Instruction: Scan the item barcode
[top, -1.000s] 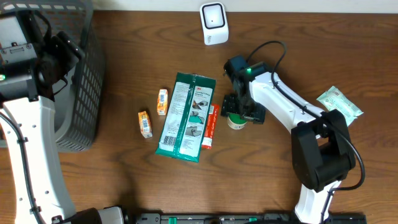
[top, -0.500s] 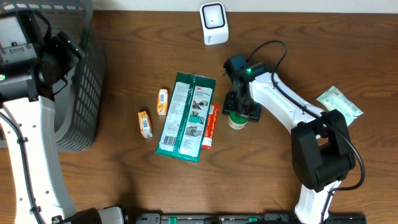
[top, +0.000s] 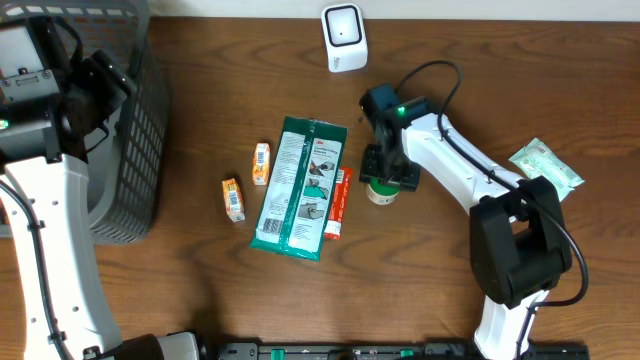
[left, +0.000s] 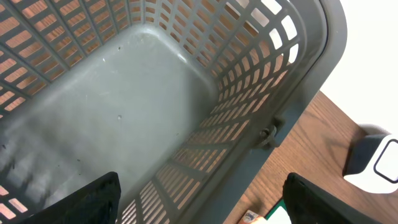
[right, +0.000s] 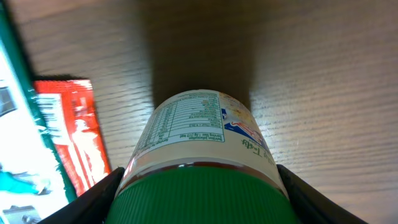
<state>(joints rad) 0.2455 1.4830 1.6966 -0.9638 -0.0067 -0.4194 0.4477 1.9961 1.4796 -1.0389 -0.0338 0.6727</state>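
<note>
Right gripper (right: 199, 202): standing partly open, 2 fingers (right: 93, 205) pressing on opposite sides of a green lid (right: 199, 193), gripping the jar (right: 202, 127). The jar is resting on the worktop (top: 450, 290) just beside a red packet (top: 337, 203), well apart from the scanner (top: 343, 37).
Left gripper (left: 199, 199): gaping wide, holding nothing, hanging over the basket (left: 298, 81).

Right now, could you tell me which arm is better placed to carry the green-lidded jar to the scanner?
Right. The right gripper is closed on the jar, near the scanner. The left gripper hangs open over the basket, across the table from both.
</note>
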